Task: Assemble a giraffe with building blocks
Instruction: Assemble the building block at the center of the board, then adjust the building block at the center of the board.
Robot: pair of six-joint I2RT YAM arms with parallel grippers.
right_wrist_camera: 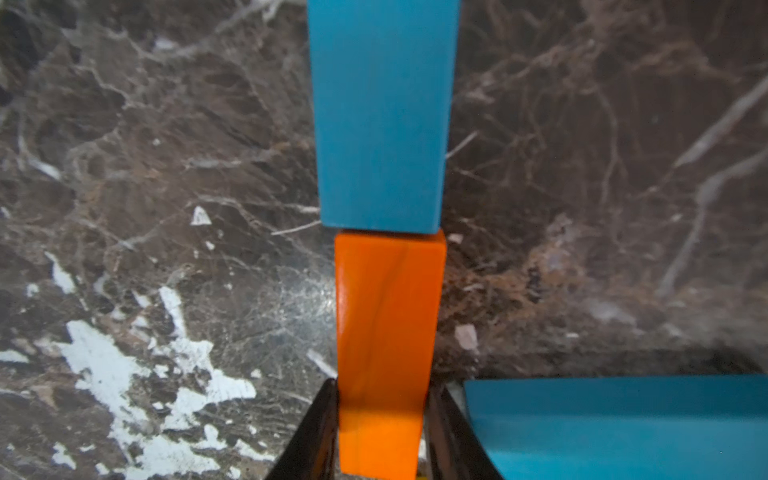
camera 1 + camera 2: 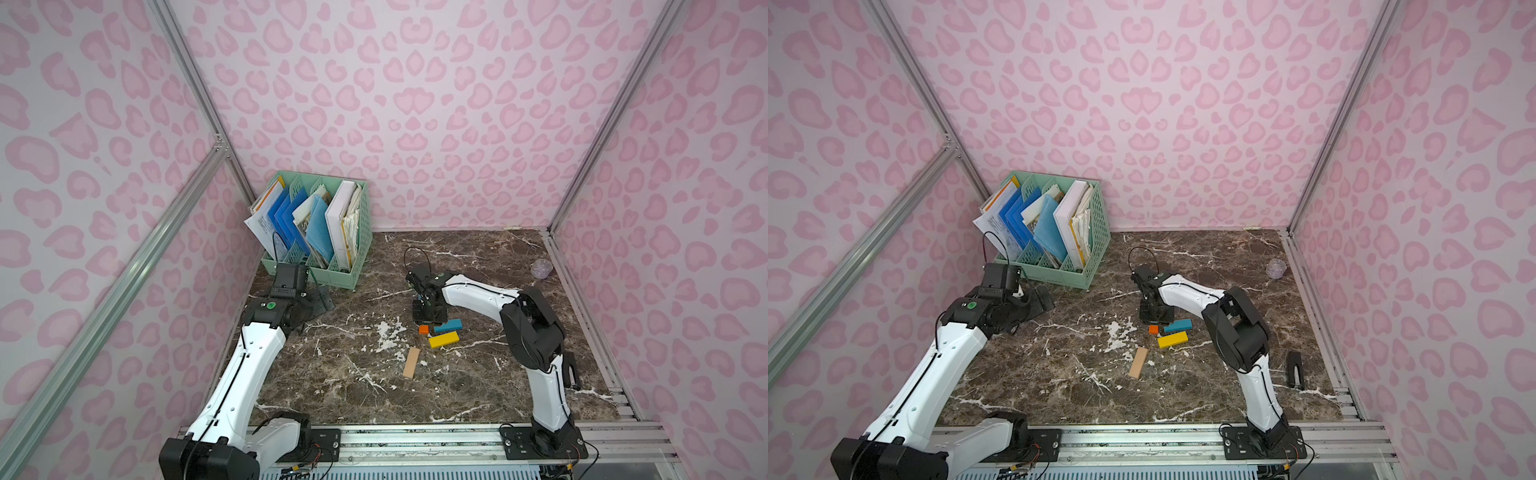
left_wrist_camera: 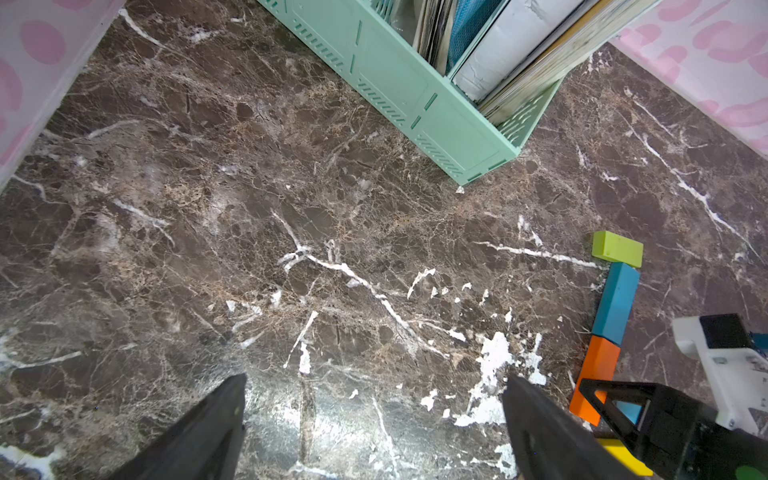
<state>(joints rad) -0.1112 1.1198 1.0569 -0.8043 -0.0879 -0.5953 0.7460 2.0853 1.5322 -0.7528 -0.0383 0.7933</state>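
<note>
- Right tool [image 1: 382,388]: jaws part open around the near end of the orange block [image 1: 388,316], which lies flat on the counter [image 2: 478,270]. We judge they serve to butt it against the block ahead.
- Orange block: end to end with the blue neck block [image 1: 380,116], touching it, a little off-line to one side.
- Green block [image 3: 618,248]: the head, set crosswise at the far end of the blue neck block and touching it.
- Giraffe [image 3: 615,303]: head and neck laid in one line right of the counter's middle; body and legs not yet joined.
- Blue body block [image 2: 448,325]: just beside the orange block's near end, roughly square to it, placed ready as the body, we judge.
- Yellow block [image 2: 443,339]: just beside the body block.
- Tan block [image 2: 412,362]: apart, nearer the front edge; like the yellow one, a leg in waiting.
- Left tool [image 3: 374,399]: jaws wide apart, holding nothing, over bare counter near the file rack [image 3: 415,104], clear of the work.
</note>
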